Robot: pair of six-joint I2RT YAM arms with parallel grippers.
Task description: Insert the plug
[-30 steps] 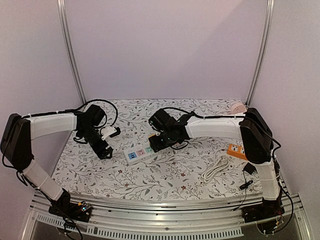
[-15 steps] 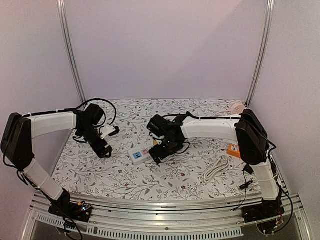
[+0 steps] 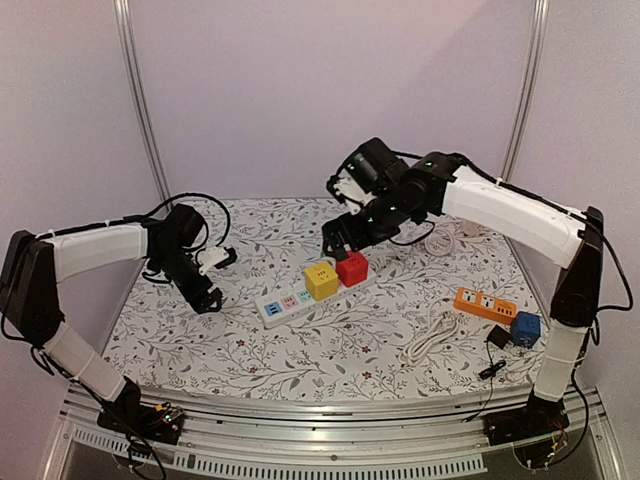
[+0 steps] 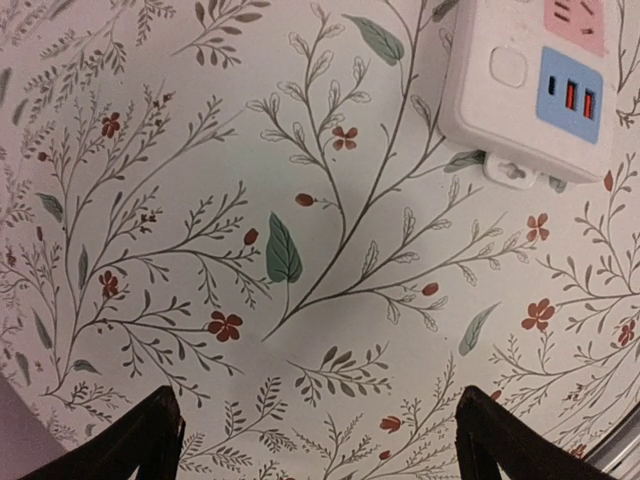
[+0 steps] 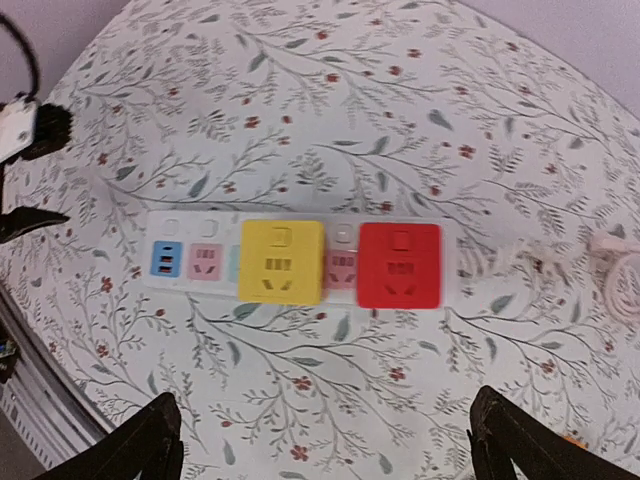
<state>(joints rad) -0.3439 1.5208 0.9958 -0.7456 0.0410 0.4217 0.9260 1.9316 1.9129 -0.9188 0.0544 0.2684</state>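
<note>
Fingers (image 5: 150, 440) of right gripper (image 3: 336, 240) spread wide, empty, high above strip (image 3: 283, 304). Left gripper (image 3: 207, 299) fingers also apart, holding nothing, low over table (image 3: 200, 350), just left of strip's end. Red plug (image 3: 352, 268) and yellow plug (image 3: 321, 280) seated on strip, pink socket between them. Orange strip (image 3: 484, 303), blue cube (image 3: 526, 327) near right edge.

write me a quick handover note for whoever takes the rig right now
Left gripper: open, empty, low over the table by the blue end of the white power strip.
Right gripper: open, empty, raised above the strip.
Done: yellow plug and red plug sit in the strip, side by side.
Left: perhaps the blue plug beside the orange strip at the right; check seating first.
</note>
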